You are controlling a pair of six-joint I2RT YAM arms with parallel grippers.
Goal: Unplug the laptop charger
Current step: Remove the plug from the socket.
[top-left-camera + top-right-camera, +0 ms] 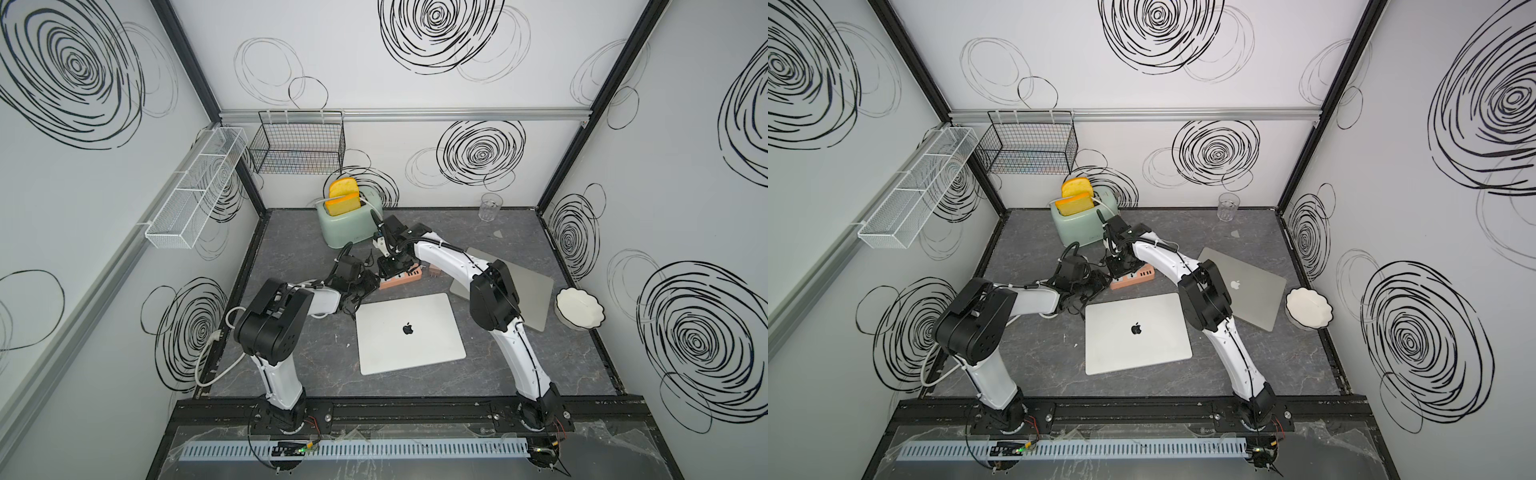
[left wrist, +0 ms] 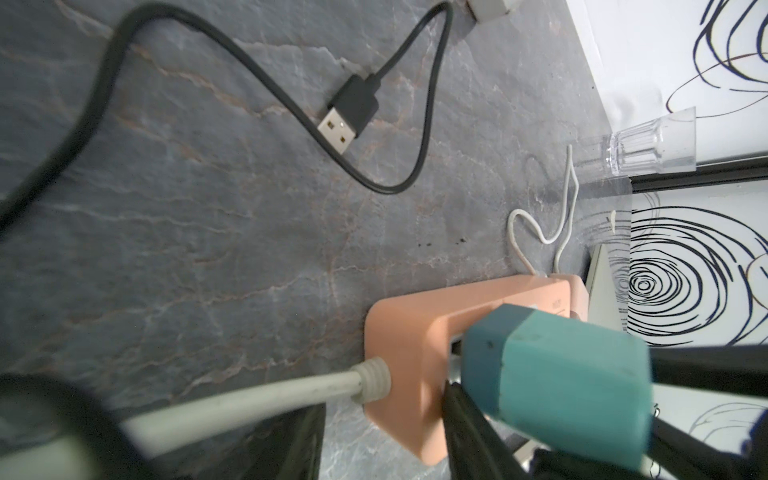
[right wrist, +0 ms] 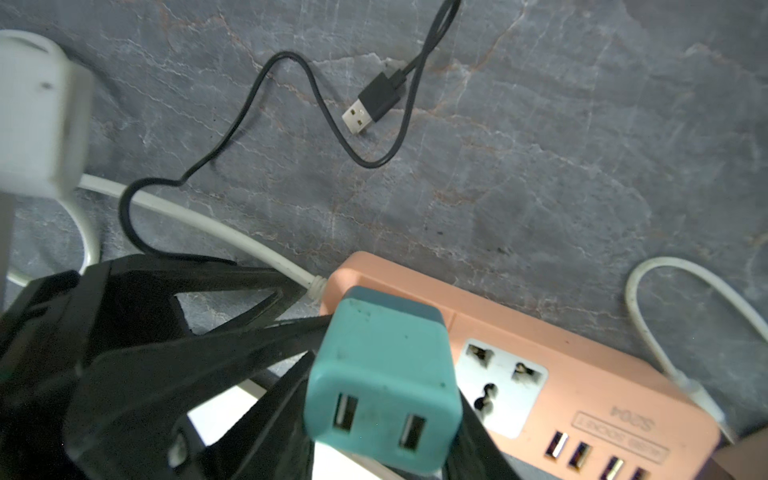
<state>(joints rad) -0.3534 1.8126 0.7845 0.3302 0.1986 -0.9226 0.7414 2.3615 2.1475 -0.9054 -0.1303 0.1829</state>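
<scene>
Both top views are bright and evenly lit, with faint soft shadows on the table [image 1: 519, 365] and walls [image 1: 83, 249] bowing at the edges. In the wrist views the table beyond the right gripper [image 3: 386, 395] is sharp, the charger [image 3: 374, 353] in it slightly soft, and the white cable [image 2: 232, 399] nearest the left gripper [image 1: 363, 286] blurs heavily.

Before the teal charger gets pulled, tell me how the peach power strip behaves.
The power strip looks like light plastic, so it may lift with the teal charger plugged into it. On the smooth table it probably slides; its white cord might tug back.
</scene>
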